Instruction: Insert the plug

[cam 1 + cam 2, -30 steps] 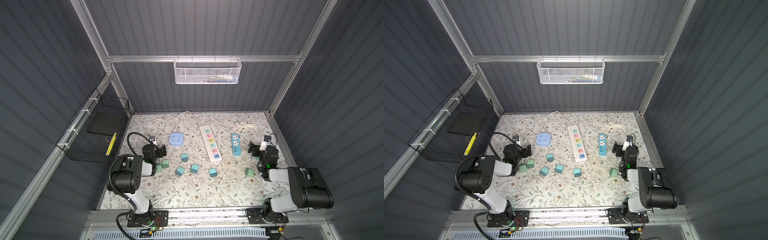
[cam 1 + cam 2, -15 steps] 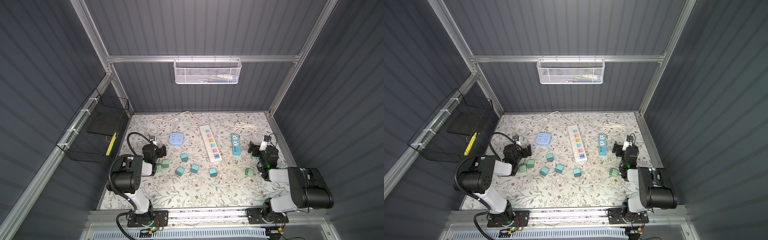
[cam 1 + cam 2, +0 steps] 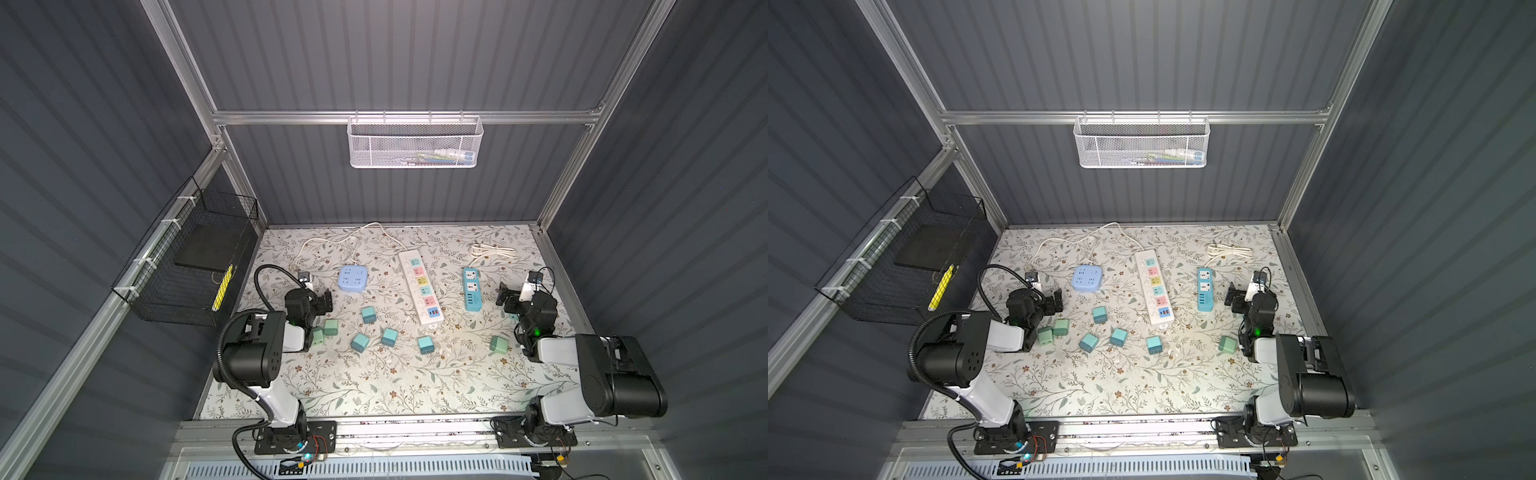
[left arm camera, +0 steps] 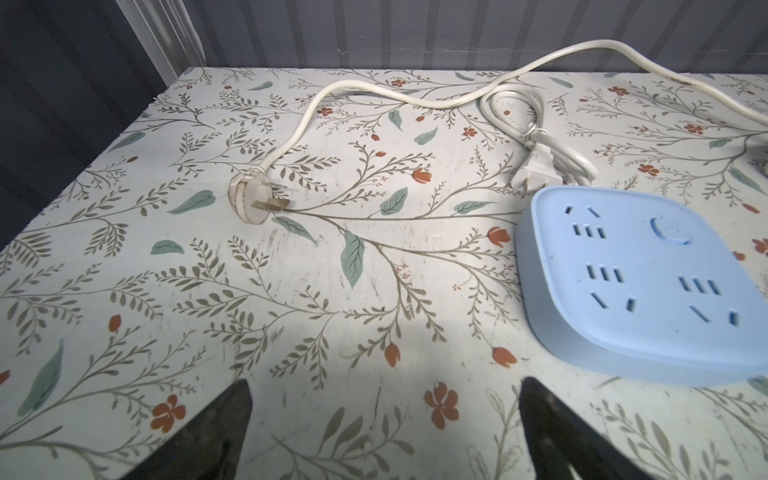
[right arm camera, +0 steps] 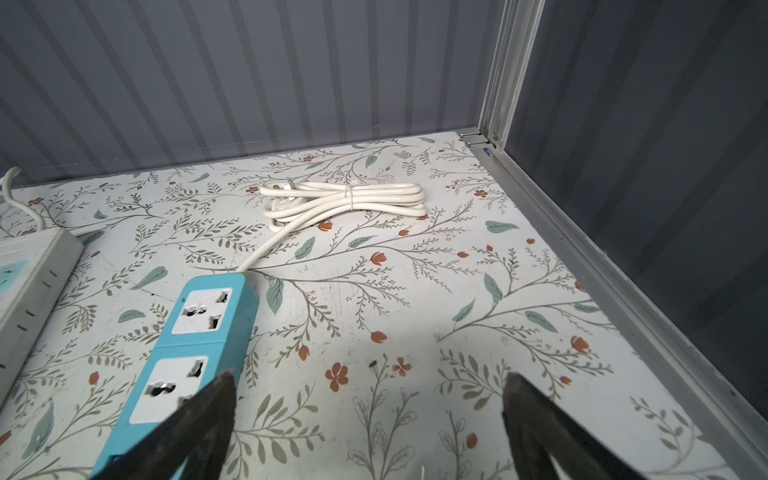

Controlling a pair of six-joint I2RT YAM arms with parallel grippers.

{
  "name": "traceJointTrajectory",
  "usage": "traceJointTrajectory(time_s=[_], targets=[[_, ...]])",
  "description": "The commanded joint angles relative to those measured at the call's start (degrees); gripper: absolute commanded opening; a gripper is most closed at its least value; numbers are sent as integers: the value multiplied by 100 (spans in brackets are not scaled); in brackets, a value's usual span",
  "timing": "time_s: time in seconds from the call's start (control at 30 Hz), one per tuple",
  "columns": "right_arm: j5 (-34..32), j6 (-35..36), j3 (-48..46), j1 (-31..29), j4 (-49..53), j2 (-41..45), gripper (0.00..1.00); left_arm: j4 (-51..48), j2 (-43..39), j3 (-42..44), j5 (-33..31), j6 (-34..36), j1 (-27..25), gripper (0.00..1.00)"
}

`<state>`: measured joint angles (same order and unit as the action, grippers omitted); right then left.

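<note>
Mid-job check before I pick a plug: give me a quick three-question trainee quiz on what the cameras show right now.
1. How many plugs sit in the blue socket block?
2. True or false: the left gripper is shut on a plug.
3. Which lies nearest the right gripper? A) white strip B) teal power strip C) blue socket block

Key:
1. Zero; its sockets are empty.
2. False; it is open and holds nothing.
3. B
</note>
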<state>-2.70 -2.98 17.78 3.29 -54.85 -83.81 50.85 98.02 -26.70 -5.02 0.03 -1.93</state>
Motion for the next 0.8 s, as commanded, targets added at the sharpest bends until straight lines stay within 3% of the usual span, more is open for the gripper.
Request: traceJointTrajectory(time_s=[0.0,0.13,0.27,0.37,0.4,0.47,0.5,0.57,0.7,0.77], targets=[[-272,-17,530,-111,1042,540,99,-605,-312,-286,-249,-17,-28,100],[-1099,-261,2423,-341,4369,1193,99,-2672,-1373,-1200,62,-38,-35,100],[-895,-847,4868,-321,7512,1070,99,-4328,-2433,-2146,11,-539,-28,100],[-438,-1776,5305,-167,8034,945,99,-5368,-2847,-2802,-555,-1712,-26,100],[-1,-1863,5332,-92,8034,937,99,-5890,-2955,-3054,-893,-2300,-20,100],[706,-1865,5290,-29,7922,951,94,-6295,-3117,-3273,-1150,-2668,-10,100],[936,-1970,5264,-32,7853,946,83,-6159,-3198,-3265,-897,-2565,8,100],[1017,-2181,5486,-45,8216,841,74,-5899,-3321,-3213,-368,-2428,9,100],[806,-2032,5973,-392,9032,569,75,-5989,-3181,-3528,193,-2481,9,100],[394,-1753,6093,-898,9342,347,80,-6069,-2908,-3722,595,-2458,9,100]])
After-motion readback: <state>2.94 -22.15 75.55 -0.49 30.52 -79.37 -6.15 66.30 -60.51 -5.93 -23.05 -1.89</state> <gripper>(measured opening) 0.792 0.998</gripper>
